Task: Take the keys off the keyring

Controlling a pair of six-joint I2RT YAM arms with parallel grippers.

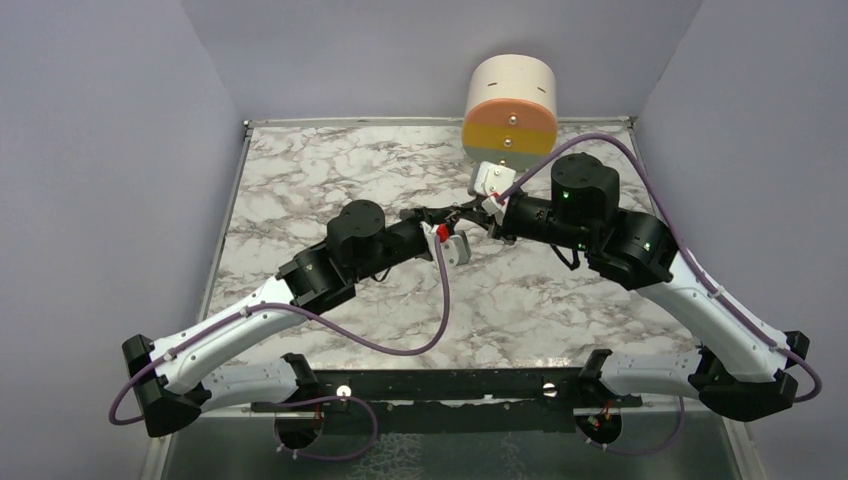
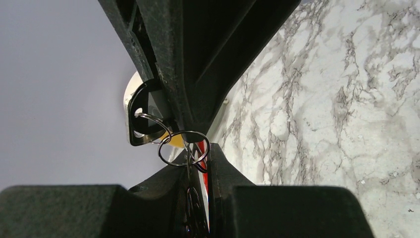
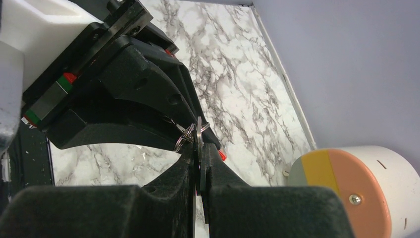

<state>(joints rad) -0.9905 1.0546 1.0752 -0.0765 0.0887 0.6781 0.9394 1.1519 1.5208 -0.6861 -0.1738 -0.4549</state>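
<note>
Keyring (image 2: pixel 187 148) spans the gap between pincers, left gripper (image 2: pixel 198 168) clenched on its red clip (image 2: pixel 202 151), right gripper (image 3: pixel 200 156) clenched on a key (image 3: pixel 198 131) lying along its fingers.

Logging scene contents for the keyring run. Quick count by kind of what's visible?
grippers: 2 (left gripper, right gripper)
metal rings: 2
dark-headed key: 1
red piece between the left fingers, clip or key unclear: 1
cylinder, white, orange and yellow: 1
Total: 7
</note>
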